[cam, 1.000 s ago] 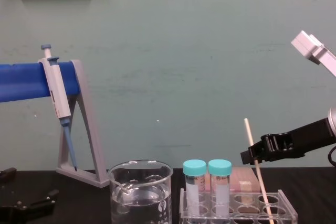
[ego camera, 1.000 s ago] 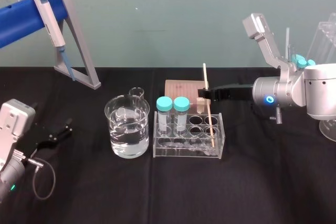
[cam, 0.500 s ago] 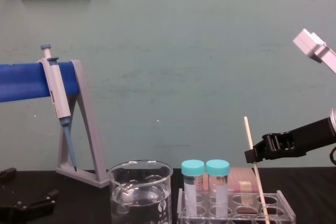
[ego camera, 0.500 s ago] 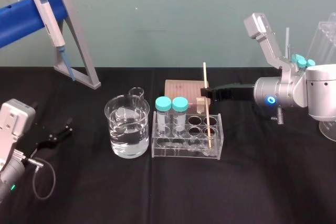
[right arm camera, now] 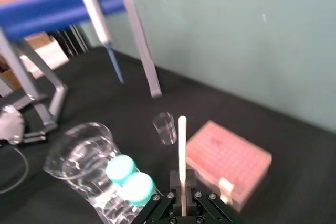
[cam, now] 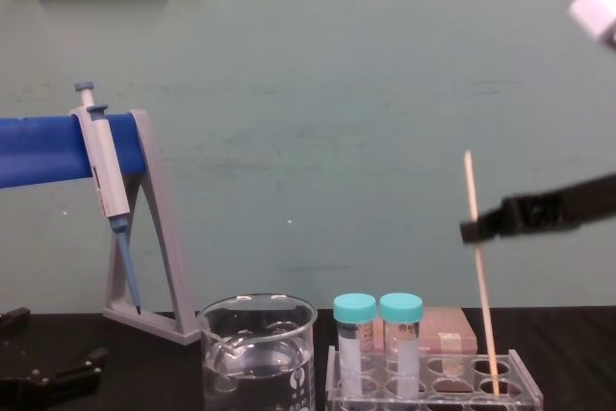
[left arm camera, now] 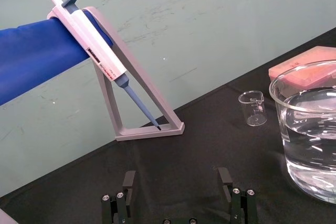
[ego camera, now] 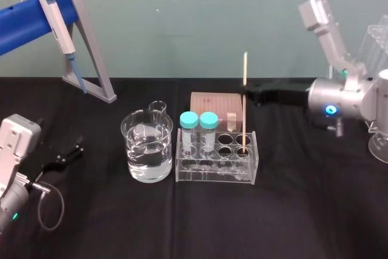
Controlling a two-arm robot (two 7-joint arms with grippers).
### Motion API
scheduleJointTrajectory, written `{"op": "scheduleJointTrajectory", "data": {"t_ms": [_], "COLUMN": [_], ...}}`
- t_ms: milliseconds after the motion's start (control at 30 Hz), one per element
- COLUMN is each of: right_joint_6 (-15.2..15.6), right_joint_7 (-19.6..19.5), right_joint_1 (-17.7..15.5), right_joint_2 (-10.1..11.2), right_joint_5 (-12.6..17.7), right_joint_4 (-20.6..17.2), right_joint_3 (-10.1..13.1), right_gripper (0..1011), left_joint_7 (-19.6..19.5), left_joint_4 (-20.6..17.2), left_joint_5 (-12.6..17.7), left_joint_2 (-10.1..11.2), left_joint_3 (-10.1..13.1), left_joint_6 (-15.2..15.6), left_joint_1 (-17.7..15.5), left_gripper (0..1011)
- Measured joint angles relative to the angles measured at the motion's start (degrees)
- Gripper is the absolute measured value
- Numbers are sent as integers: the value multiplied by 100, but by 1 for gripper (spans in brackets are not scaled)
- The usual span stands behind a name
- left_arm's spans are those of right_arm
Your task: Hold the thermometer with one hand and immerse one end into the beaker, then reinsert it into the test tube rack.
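1. Thermometer (ego camera: 244,119) upright, pinched in the closed right gripper (ego camera: 245,93);
2. its tip below that gripper, in an end hole of the test tube rack (ego camera: 212,173); beaker (ego camera: 147,147) farther to the gripper's left;
3. left gripper (left arm camera: 177,179) parked, fingers apart.

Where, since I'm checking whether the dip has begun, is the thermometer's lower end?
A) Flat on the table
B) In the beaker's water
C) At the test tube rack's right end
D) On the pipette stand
C: the thermometer, held upright by the right gripper, has its lower end in a hole at the right end of the test tube rack, apart from the beaker.
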Motion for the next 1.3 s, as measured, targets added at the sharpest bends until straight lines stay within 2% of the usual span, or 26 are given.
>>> {"op": "scheduleJointTrajectory", "data": {"t_ms": [100,200,333,433,567,733,833,900,933,1067,1200,1300], "right_joint_6": [-189,-492,-735,-894,-1077,-1396,-1600,-1642,-1687,-1804,-1916,-2009], "right_joint_7": [-35,-157,-243,-274,-274,-236,-189,-175,-165,-160,-92,-43], "right_joint_1": [-166,-423,-615,-713,-761,-713,-610,-565,-512,-448,-384,-354], "right_joint_2": [180,460,663,750,715,457,170,53,-81,-317,-641,-797], "right_joint_5": [2,-53,-148,-214,-243,-317,-408,-446,-512,-713,-907,-1011], "right_joint_4": [-445,-1167,-1772,-2103,-2331,-2369,-2242,-2170,-2065,-1863,-1511,-1292], "right_joint_3": [100,252,382,464,530,492,368,304,219,33,-185,-291], "right_gripper": [52,52,52,52,52,52,52,52,52,52,52,52], "left_joint_7": [0,0,0,0,0,0,0,0,0,0,0,0], "left_joint_4": [0,0,0,0,0,0,0,0,0,0,0,0], "left_joint_5": [0,0,0,0,0,0,0,0,0,0,0,0], "left_joint_2": [0,0,0,0,0,0,0,0,0,0,0,0], "left_joint_3": [0,0,0,0,0,0,0,0,0,0,0,0], "left_joint_6": [0,0,0,0,0,0,0,0,0,0,0,0], "left_joint_1": [0,0,0,0,0,0,0,0,0,0,0,0], "left_gripper": [1004,1004,1004,1004,1004,1004,1004,1004,1004,1004,1004,1004]}}
